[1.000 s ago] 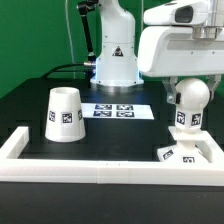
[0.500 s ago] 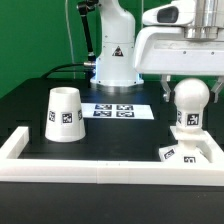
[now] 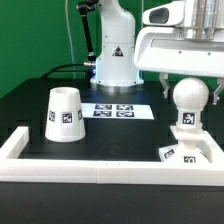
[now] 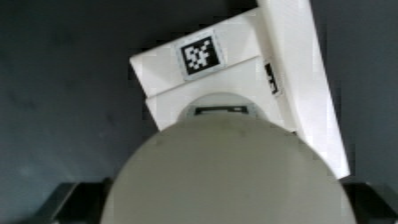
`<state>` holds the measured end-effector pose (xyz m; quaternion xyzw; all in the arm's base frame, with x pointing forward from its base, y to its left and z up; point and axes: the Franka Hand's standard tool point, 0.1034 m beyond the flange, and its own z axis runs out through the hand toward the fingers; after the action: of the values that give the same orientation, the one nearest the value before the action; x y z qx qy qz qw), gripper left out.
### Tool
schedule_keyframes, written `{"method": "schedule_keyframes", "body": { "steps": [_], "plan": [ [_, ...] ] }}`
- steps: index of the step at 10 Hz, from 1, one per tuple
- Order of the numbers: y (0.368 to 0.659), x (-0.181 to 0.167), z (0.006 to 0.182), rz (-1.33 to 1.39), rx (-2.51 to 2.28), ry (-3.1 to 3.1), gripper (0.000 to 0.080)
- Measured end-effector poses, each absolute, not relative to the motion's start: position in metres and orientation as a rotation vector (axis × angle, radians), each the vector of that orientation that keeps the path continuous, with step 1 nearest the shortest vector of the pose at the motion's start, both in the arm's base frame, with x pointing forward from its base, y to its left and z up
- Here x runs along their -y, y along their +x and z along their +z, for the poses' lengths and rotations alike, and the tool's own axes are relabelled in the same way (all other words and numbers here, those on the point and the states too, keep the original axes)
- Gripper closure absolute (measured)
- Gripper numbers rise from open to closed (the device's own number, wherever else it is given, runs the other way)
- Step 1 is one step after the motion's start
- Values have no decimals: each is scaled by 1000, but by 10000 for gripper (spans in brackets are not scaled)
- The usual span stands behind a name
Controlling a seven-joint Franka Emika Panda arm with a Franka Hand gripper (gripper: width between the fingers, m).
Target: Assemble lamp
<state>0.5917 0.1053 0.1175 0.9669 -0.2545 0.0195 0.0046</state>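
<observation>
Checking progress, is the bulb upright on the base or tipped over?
Upright: the bulb stands vertical on the base, round end up.

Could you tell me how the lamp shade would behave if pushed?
The shade stands wide end down, so it probably slides rather than tips. It looks like stiff plastic, likely light. Knocked over, its tapered side would probably roll it in a curve.
</observation>
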Motion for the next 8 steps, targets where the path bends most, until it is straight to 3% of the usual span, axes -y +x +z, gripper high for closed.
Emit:
{"method": "schedule_keyframes", "body": {
  "steps": [4, 8],
  "plan": [
    [591, -109, 118, -8, 1290, 2894, 220],
    [593, -109, 118, 0, 1422, 2841, 220]
  ]
}}
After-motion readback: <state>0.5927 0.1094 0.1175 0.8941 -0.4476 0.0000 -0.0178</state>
